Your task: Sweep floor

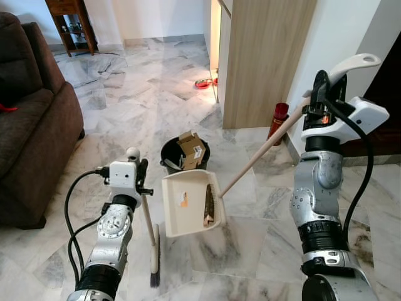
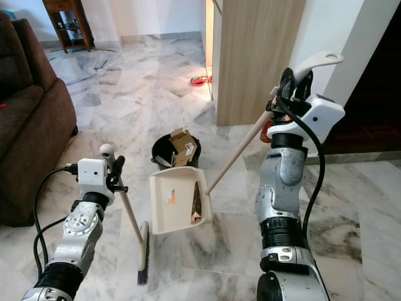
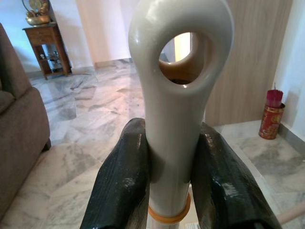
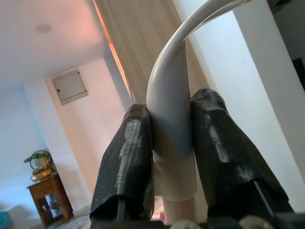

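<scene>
Sofa: a dark brown sofa [image 1: 28, 125] stands on the marble floor [image 1: 131, 81], left of the left gripper.
Left gripper: the left gripper [image 3: 172, 167] has its two black fingers [image 3: 126, 183] pinching the cream handle of a broom [image 1: 150, 235] just below the handle's ring-shaped end.
Broom: it stands nearly upright below those fingers, its dark bristles down on the floor.
Dustpan: a cream dustpan [image 1: 188, 204] sits just right of the broom, tilted, with brown debris lying along its right side and a small orange scrap near its middle.
Bin: a black bin [image 1: 172, 157] holding a cardboard box [image 1: 191, 149] is just beyond the dustpan; the print on the box is too small to read.
Right gripper: the right gripper [image 4: 174, 157] is raised, its fingers [image 4: 128, 162] clamped on the white grip at the upper end of the dustpan's long handle [image 1: 263, 150], which slopes down from them to the pan.
Red tin: a red tin [image 3: 271, 114] stands by the wooden cabinet [image 1: 266, 56]; its markings are unreadable.
</scene>
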Tool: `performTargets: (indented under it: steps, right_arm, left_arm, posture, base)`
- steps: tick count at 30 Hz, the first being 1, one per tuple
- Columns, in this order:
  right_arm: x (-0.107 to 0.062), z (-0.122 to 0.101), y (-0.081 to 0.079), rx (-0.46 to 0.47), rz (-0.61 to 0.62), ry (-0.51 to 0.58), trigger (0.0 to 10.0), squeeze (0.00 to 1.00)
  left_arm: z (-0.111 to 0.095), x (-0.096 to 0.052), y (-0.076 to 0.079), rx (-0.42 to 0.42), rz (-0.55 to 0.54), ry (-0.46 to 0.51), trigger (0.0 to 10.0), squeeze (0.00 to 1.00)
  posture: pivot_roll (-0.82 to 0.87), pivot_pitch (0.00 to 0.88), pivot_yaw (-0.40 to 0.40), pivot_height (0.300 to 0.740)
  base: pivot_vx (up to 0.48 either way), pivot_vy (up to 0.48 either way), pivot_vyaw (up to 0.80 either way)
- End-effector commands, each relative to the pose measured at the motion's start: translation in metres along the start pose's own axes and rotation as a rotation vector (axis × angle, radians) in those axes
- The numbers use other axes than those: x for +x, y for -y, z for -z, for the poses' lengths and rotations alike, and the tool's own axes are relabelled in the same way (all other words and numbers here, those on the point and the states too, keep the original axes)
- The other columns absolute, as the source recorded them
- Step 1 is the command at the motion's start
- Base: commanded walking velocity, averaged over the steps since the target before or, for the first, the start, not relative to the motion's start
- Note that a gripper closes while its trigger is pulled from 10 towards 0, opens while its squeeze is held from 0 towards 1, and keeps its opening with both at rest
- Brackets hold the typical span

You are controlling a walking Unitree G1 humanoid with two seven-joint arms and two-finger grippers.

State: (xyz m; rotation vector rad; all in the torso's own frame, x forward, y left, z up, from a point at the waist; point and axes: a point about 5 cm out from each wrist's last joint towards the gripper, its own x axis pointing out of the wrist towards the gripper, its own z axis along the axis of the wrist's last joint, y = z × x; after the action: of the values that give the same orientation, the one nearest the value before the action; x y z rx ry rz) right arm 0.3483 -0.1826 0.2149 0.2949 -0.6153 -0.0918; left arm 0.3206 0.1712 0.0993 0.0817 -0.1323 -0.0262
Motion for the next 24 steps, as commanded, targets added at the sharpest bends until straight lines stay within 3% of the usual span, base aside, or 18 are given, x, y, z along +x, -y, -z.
performTargets:
  steps: [1,24]
  right_arm:
    - [0.0074,-0.0163,-0.0086,0.031,-0.026,0.079,10.0,0.00]
    - [0.0077,-0.0123,-0.0098,0.014,-0.036,0.048,10.0,0.00]
  left_arm:
    - [-0.0184,0.0065,-0.0064,0.044,-0.010,0.086,10.0,0.00]
    - [-0.0190,0.0076,-0.0051,0.044,-0.019,0.086,10.0,0.00]
  posture:
    - [0.07,0.000,0.058,0.740]
    - [0.07,0.000,0.054,0.740]
  base:
    - [0.277,0.000,0.00]
    - [0.382,0.000,0.00]
